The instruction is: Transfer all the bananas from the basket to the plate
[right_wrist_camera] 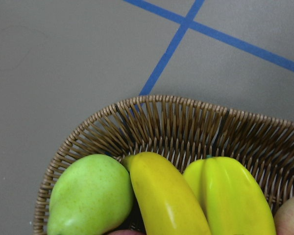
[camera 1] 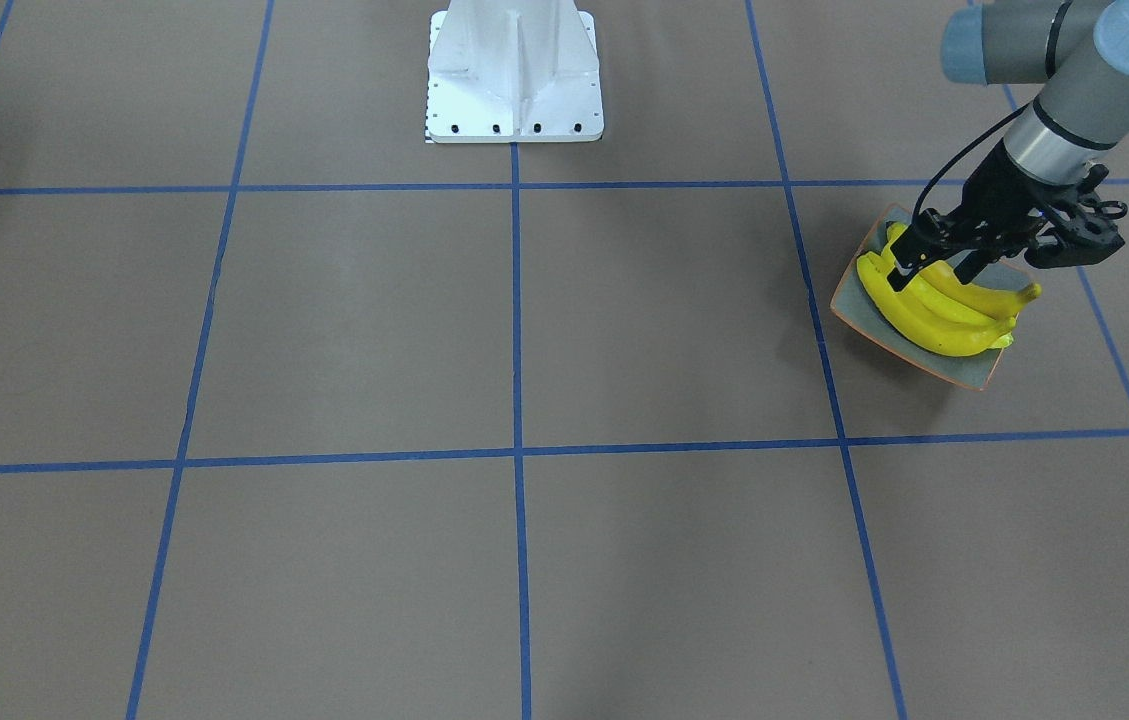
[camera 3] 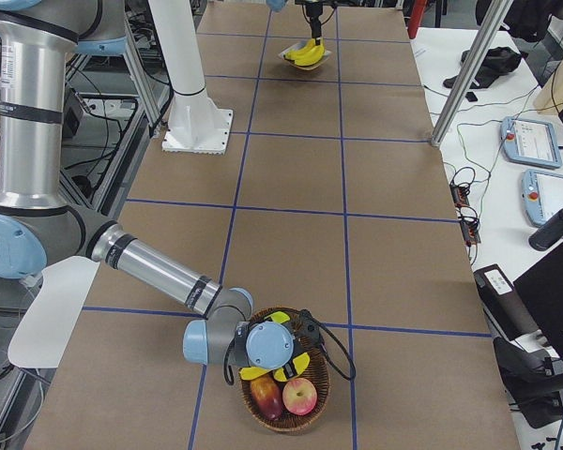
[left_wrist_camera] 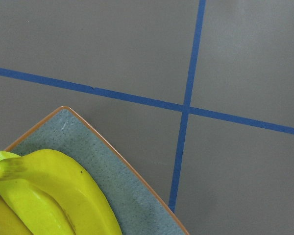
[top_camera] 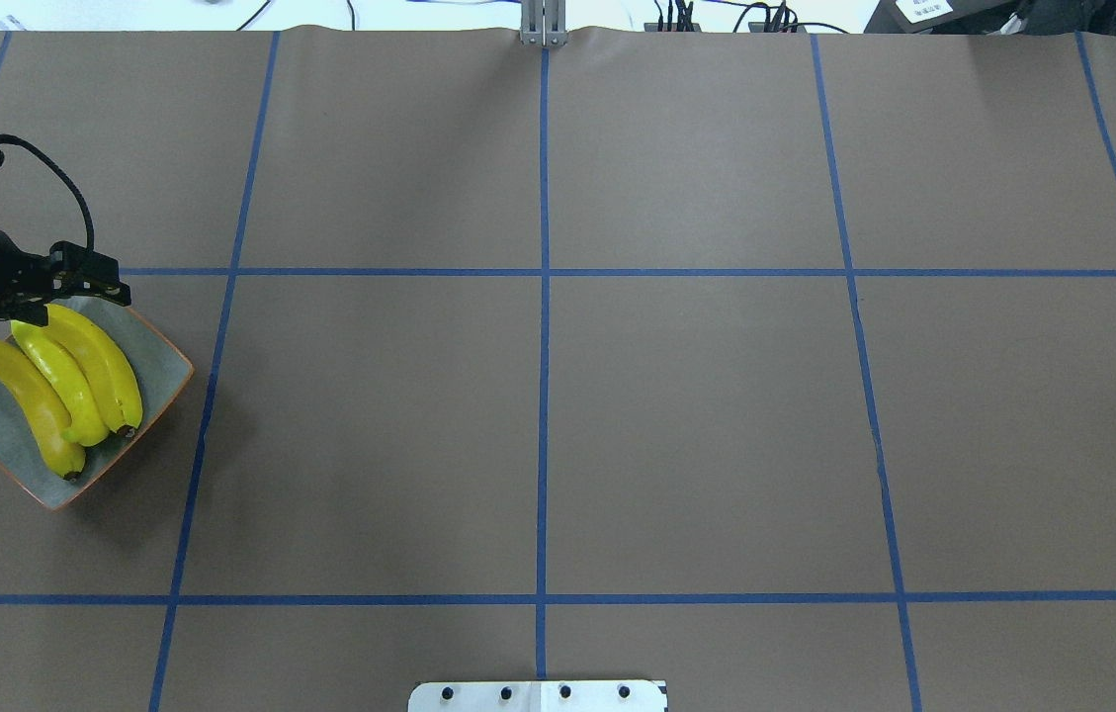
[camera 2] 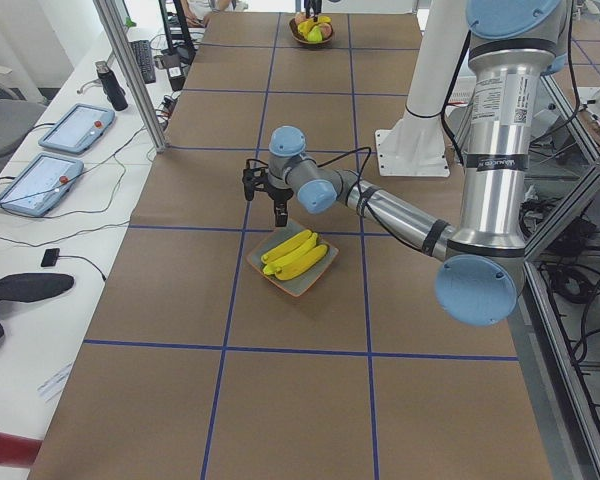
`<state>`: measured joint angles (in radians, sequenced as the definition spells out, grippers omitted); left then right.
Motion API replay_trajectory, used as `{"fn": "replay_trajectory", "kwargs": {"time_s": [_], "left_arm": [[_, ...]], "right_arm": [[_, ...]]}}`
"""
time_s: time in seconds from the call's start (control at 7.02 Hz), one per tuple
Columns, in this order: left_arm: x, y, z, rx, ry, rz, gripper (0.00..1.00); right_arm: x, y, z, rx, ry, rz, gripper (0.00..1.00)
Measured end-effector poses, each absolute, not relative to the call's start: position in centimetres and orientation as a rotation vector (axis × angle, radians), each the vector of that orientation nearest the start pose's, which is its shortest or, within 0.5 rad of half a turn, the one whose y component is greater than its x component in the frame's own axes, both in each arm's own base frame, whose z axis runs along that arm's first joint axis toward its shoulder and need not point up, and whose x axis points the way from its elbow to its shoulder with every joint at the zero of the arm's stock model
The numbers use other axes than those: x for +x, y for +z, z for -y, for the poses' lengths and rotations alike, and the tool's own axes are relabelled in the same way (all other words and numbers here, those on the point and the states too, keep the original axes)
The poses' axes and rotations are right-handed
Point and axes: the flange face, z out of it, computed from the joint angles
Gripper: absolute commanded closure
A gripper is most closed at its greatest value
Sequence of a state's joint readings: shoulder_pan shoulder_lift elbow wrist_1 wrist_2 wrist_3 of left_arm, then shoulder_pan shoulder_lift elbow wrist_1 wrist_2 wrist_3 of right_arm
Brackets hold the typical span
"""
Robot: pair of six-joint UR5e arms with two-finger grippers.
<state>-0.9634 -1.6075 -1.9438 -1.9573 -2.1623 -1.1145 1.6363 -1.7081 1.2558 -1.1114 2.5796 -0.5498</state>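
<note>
- Leftward, the left tool (camera 1: 934, 268), jaws apart, hovered over one end of the three bananas (top_camera: 68, 381) on the plate (top_camera: 162, 366).
- The right tool (camera 3: 298, 354) hovered over the basket (right_wrist_camera: 186, 122) holding a fourth banana (right_wrist_camera: 166, 196); its jaws were open.

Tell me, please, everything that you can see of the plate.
The plate is a squarish, shallow dish, speckled grey-blue inside with a thin orange rim and upcurved sides, ceramic by its look. It rests flat on the brown table at the robot's left end, turned cornerwise. Three bananas lie side by side across it. The left tool hangs over one corner; it does not touch the plate.
</note>
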Motion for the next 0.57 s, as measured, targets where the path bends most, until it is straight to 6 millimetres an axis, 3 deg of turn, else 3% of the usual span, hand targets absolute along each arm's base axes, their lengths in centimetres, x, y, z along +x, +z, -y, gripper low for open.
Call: {"fn": "replay_trajectory", "kwargs": {"time_s": [0.43, 0.57], "left_arm": [[22.38, 41.67, 45.82, 0.080, -0.233, -0.952, 0.00], [22.37, 41.65, 45.81, 0.080, -0.233, -0.952, 0.00]], "right_arm": [[7.78, 81.03, 39.01, 0.304, -0.453, 0.944, 0.13], [7.77, 81.15, 38.99, 0.297, -0.455, 0.935, 0.25]]}}
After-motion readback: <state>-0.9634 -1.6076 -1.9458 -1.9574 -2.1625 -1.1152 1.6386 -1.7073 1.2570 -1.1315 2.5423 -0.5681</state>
